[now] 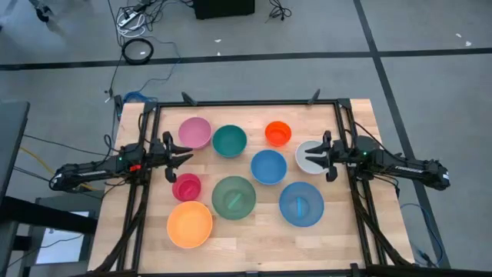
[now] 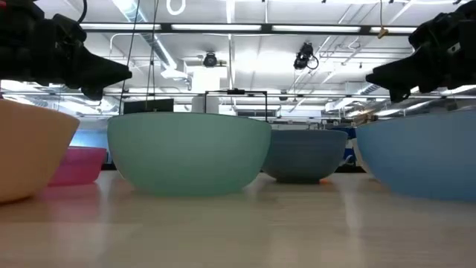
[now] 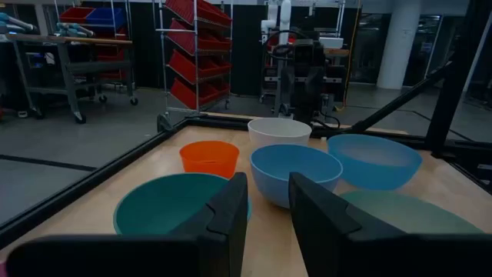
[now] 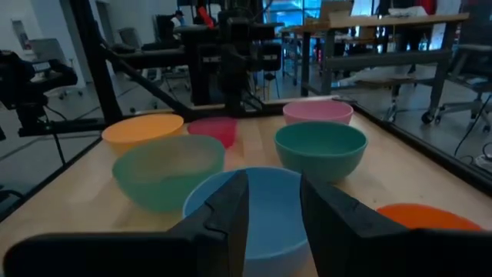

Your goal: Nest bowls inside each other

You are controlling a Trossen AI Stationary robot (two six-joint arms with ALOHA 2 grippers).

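Note:
Nine bowls stand apart, upright on the wooden table [image 1: 254, 238]: pink [image 1: 195, 131], teal [image 1: 229, 141], small orange [image 1: 277, 133], white [image 1: 307, 163], blue [image 1: 268, 166], small red [image 1: 186, 187], green [image 1: 234, 197], light blue [image 1: 300, 204] and large orange [image 1: 189, 224]. My left gripper [image 1: 187, 153] hovers level at the table's left side between the pink and small red bowls, open, with nothing between its fingers [image 3: 231, 211]. My right gripper [image 1: 314, 157] hovers level at the right side over the white bowl, open and empty, with the blue bowl [image 4: 273, 192] ahead of it.
A black frame [image 1: 246, 103] runs along the table's far edge and down both sides beside the arms. Bare wood lies along the near edge in front of the large orange, green [image 2: 190, 152] and light blue [image 2: 424, 156] bowls. Cables lie on the floor beyond the table.

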